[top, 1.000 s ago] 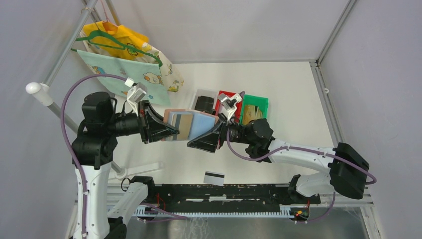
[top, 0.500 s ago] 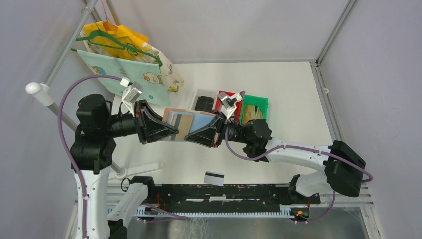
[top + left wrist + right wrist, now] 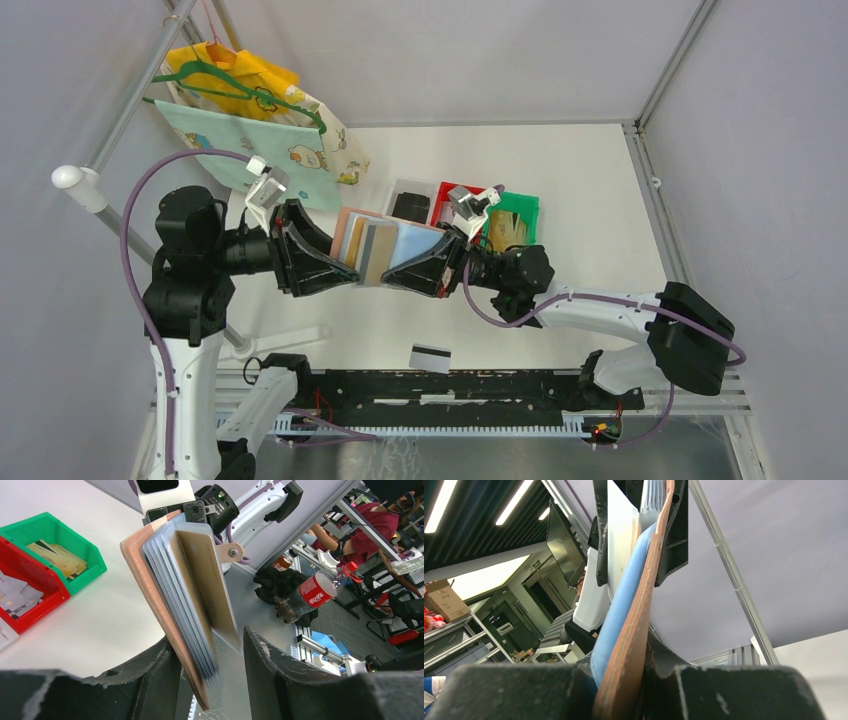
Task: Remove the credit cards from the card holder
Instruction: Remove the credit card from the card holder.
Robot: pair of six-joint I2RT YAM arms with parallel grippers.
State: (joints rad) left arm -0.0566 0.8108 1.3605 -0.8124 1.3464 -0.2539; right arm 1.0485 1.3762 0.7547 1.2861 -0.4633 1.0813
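Reddish-brown card holder (image 3: 400, 245), aloft over the tabletop (image 3: 590, 200) between both arms; only the top view shows a white, black-striped credit card (image 3: 429, 357) lying at its near edge. Left pincer, about half open, is around one end of the card holder; right pincer, narrowly parted, clamps the opposite end. Green bin (image 3: 30, 527) holds tan cards (image 3: 50, 557); red bin (image 3: 45, 592), pale items (image 3: 15, 597).

The top view looks down from above and behind both arm bases, far enough to take in both arms and the worktop (image 3: 580, 190). The left wrist camera sits just behind the left tool (image 3: 352, 274), looking closely along it at the card holder (image 3: 395, 245); the right wrist camera looks likewise from behind the right tool (image 3: 392, 283), tilted upward. All three share the card holder between the tools
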